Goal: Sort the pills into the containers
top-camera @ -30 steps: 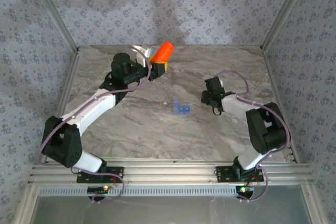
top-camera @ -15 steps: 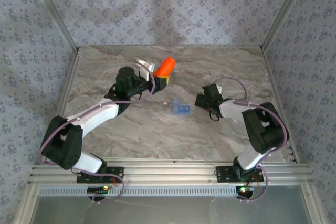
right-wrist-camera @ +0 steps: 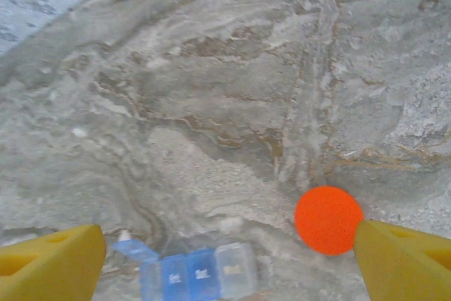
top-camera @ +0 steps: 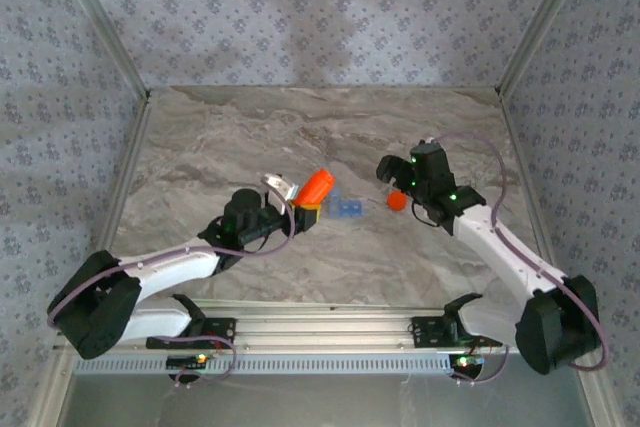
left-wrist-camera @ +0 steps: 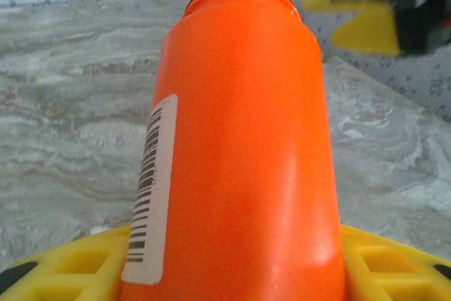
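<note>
Looking for the blue pill box (top-camera: 345, 208), where is it? asks Ben.

It lies flat on the table (top-camera: 230, 137), about in the middle, says Ada. In the right wrist view one little flap (right-wrist-camera: 134, 248) at its end stands open. The other lids look shut.

And the orange bottle (top-camera: 318, 185)?

It is just beside the box, on its left side. The left gripper (top-camera: 306, 211) has its yellow jaws closed around the bottom part of the bottle. It holds the bottle tipped, with the mouth pointing away from the arms. The mouth looks open, with no lid on it.

Is that round orange thing (top-camera: 397, 201) the lid?

I think so. It lies on the table on the other side of the box, near it but not touching.

What about the right gripper (right-wrist-camera: 229, 234)?

Its jaws are wide apart and hold nothing. It hangs over the table, with the round orange thing close by one finger and the box low between the two fingers.

So how do we pour well?

I think the bottle's mouth must go right over the open little room, low and close. Tip it slowly, so one pill rolls out and not a heap. The box looks light and may slide, so the right gripper could hold it steady. I cannot see inside the bottle from here, so go gently.
</note>
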Controlling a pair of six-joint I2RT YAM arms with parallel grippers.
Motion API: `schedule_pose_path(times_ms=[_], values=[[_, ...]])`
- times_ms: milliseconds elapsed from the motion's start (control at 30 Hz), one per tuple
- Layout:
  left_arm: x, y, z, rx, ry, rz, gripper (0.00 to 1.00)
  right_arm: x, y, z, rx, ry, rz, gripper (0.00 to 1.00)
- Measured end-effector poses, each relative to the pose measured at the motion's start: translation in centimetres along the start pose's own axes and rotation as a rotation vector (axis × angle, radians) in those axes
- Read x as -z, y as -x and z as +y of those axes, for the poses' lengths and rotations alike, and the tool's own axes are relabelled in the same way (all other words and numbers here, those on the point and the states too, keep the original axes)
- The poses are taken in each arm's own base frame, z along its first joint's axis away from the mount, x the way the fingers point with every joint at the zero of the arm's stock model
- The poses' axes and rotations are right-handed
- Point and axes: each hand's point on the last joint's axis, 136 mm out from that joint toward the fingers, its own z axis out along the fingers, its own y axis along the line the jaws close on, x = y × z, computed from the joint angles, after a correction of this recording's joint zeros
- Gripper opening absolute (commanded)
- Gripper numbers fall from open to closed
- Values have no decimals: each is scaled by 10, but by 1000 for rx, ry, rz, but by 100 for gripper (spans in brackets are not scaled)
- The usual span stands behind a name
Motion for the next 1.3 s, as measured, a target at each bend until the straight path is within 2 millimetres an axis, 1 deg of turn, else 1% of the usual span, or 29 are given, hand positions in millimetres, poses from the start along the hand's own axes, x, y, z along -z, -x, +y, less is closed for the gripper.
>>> schedule_pose_path(times_ms=[100, 133, 200, 300, 533, 600, 700, 867, 1067, 1167, 1300], values=[[2, -18, -6, -9, 6, 18, 0, 13, 0, 7, -12, 38, 1, 93], [3, -22, -7, -12, 7, 21, 0, 16, 0, 9, -14, 47, 4, 96], [4, -28, -10, -17, 8, 22, 0, 22, -1, 13, -22, 70, 9, 97], [4, -34, -9, -20, 20, 25, 0, 30, -1, 19, -26, 109, 10, 97], [4, -40, -4, -21, 43, 28, 0, 44, 1, 32, -34, 189, 11, 98], [2, -44, -3, -20, 47, 36, 0, 47, 2, 36, -42, 213, 8, 100], [1, -52, 0, -18, 50, 52, 0, 46, 2, 40, -58, 239, 3, 100], [-4, -70, 4, -12, 58, 102, 0, 38, -5, 43, -65, 270, 20, 100], [-9, -82, 7, 3, 61, 128, 0, 29, -20, 40, -69, 293, 54, 100], [-12, -90, 9, 17, 66, 146, 0, 25, -19, 43, -74, 311, 66, 100], [-16, -98, 12, 33, 72, 165, 0, 17, -17, 40, -87, 316, 86, 100]])
